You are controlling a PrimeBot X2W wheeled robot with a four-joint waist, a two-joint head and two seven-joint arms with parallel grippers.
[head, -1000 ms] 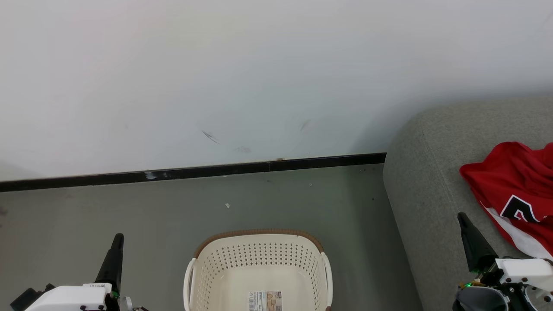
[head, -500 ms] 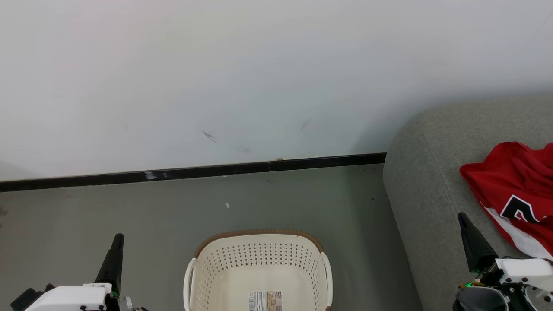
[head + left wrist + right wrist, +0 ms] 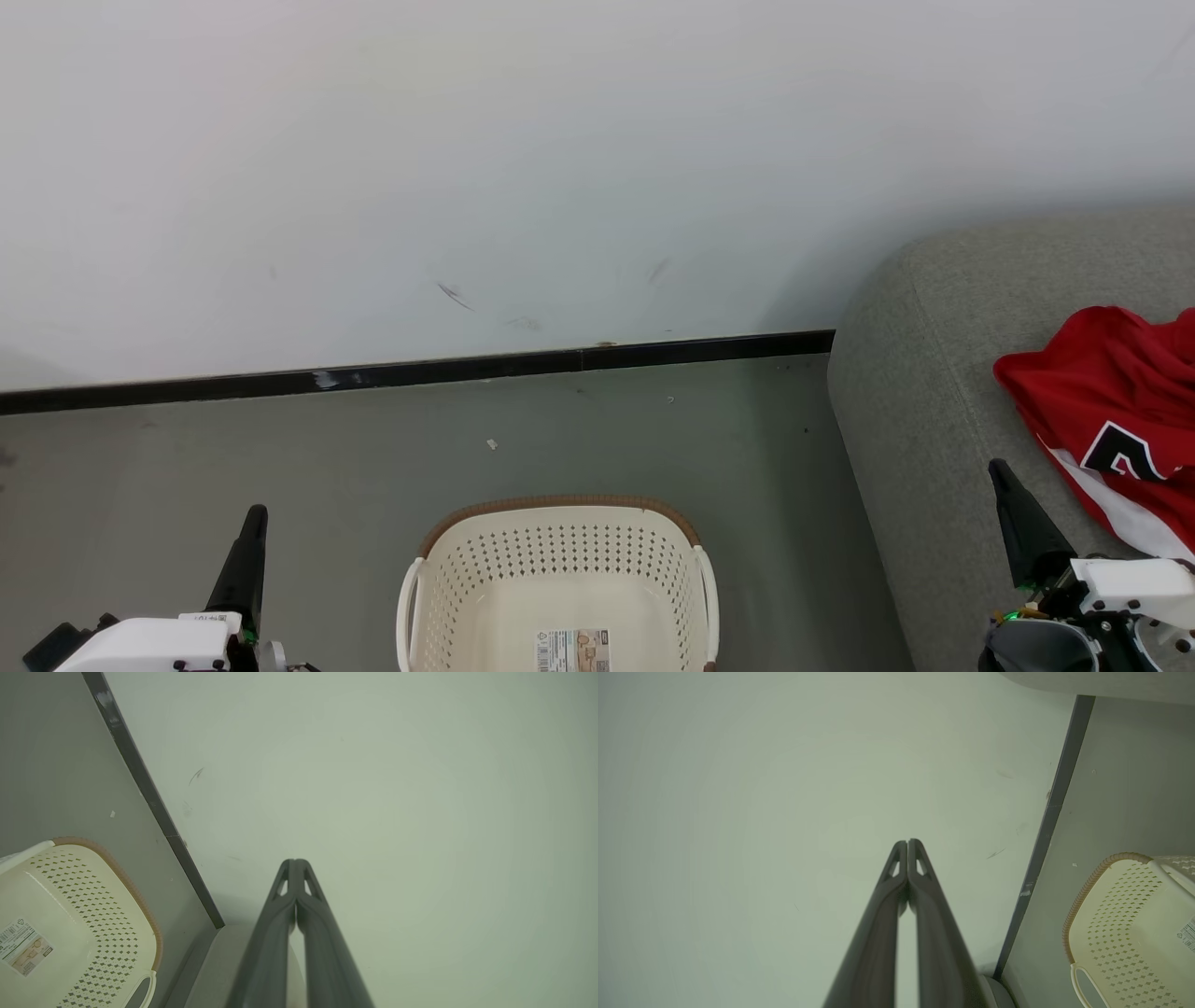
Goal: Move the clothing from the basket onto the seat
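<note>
You see the red jersey (image 3: 1111,392) lying crumpled on the grey sofa (image 3: 915,420), the cream basket (image 3: 560,551) upright on the floor beside it.

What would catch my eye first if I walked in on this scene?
The bright red sports garment with white trim and a black-and-white numeral, lying on the big grey woven-fabric sofa at the right, stands out most. Next comes the oval cream-white perforated plastic basket with a brown rim, on the floor at bottom centre, a label sticker on its bottom.
</note>
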